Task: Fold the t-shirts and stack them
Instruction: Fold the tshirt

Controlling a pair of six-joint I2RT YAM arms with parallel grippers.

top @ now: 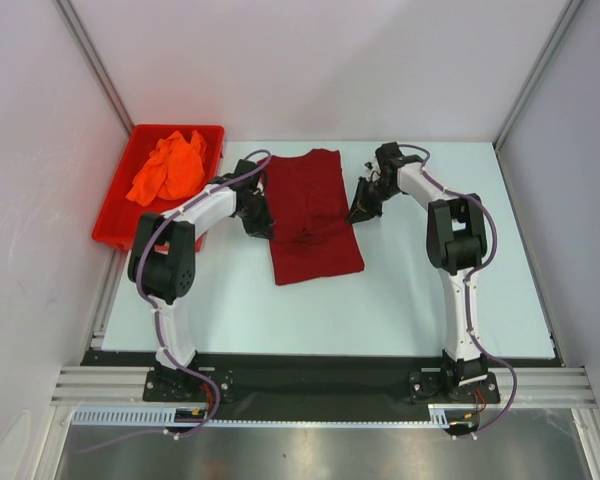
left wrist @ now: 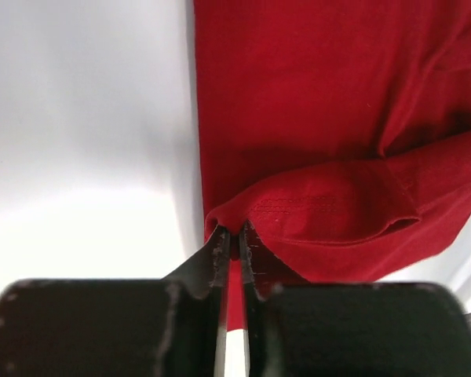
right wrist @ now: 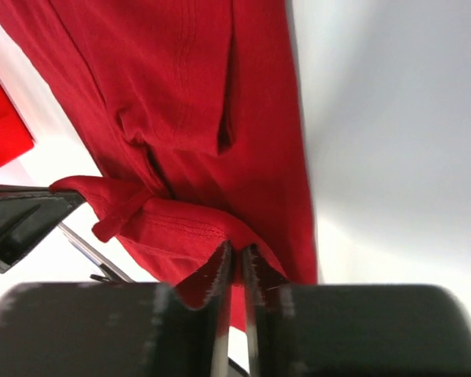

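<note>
The maroon t-shirt [top: 310, 215] lies on the table as a long strip, its sides folded in. My left gripper [top: 259, 218] is at its left edge and my right gripper [top: 363, 208] at its right edge. In the left wrist view the left gripper [left wrist: 233, 232] is pinched on a fold of the maroon cloth [left wrist: 314, 102], with only a thin slit between its jaws. The right gripper [right wrist: 237, 250] likewise nips a hemmed fold of the maroon cloth [right wrist: 204, 102]. The orange t-shirt [top: 168, 168] lies crumpled in the red bin [top: 118, 218].
The red plastic bin stands at the back left, partly off the white table mat [top: 420, 300]. Its corner [right wrist: 4, 126] shows in the right wrist view. White walls close in the back and both sides.
</note>
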